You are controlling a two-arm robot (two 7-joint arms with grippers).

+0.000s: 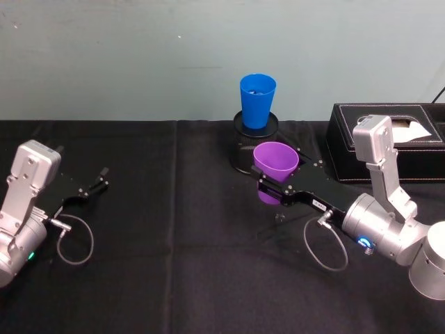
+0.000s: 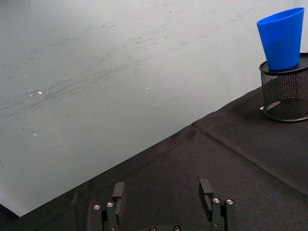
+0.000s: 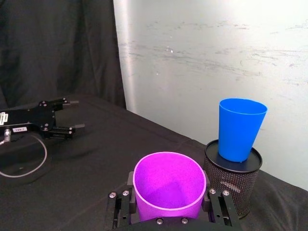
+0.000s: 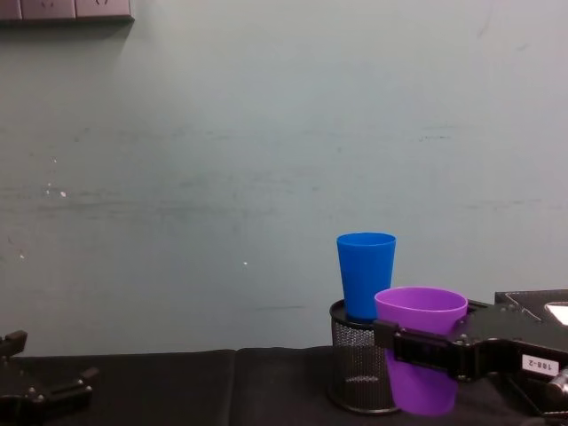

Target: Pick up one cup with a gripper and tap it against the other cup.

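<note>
1. Head view: right of centre, the purple cup is upright with its mouth up. The right gripper comes in from the lower right, jaws clenched on the cup's wall below the rim. Just behind, upper centre, the blue cup stands upright on top of the black mesh pen holder. A black tissue box sits at the right edge. Over at the left edge, the left gripper is low over the black tablecloth, jaws released, holding nothing.
2. Left wrist view: the left gripper's jaws are spread wide, with bare cloth between them. Beyond, the blue cup stands on the mesh holder against the pale wall.
3. Right wrist view: the purple cup is squeezed from both sides. There is a visible gap between it and the blue cup.
4. Chest view: at the lower right, the purple cup is in front of the holder, its rim overlapping the blue cup's base in the picture. I cannot tell whether its base is off the cloth.
</note>
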